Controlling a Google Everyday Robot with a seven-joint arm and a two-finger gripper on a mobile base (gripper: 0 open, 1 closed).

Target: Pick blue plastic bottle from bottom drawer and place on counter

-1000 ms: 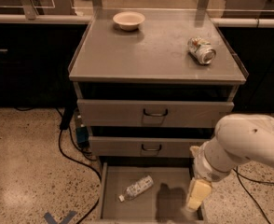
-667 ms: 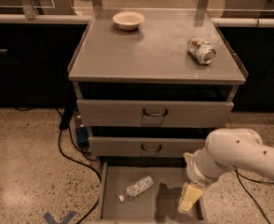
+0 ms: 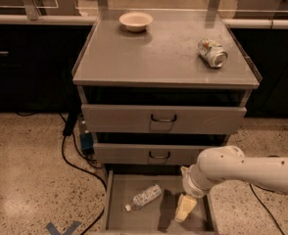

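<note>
The blue plastic bottle (image 3: 144, 198) lies on its side in the open bottom drawer (image 3: 119, 214), left of middle, white cap pointing front-left. My gripper (image 3: 184, 209) hangs over the right half of that drawer, pale fingers pointing down, a short way right of the bottle and not touching it. The white arm reaches in from the right edge. The counter (image 3: 158, 58) is the grey top of the cabinet, above the two upper drawers.
A cream bowl (image 3: 135, 21) stands at the back of the counter and a crushed silver can (image 3: 212, 52) lies at its right. The two upper drawers (image 3: 163, 119) stand slightly pulled out. Black cables (image 3: 70, 155) run over the speckled floor left of the cabinet.
My gripper and arm have moved left over the drawer, closer to the bottle. The bottle, bowl and can have not moved.
</note>
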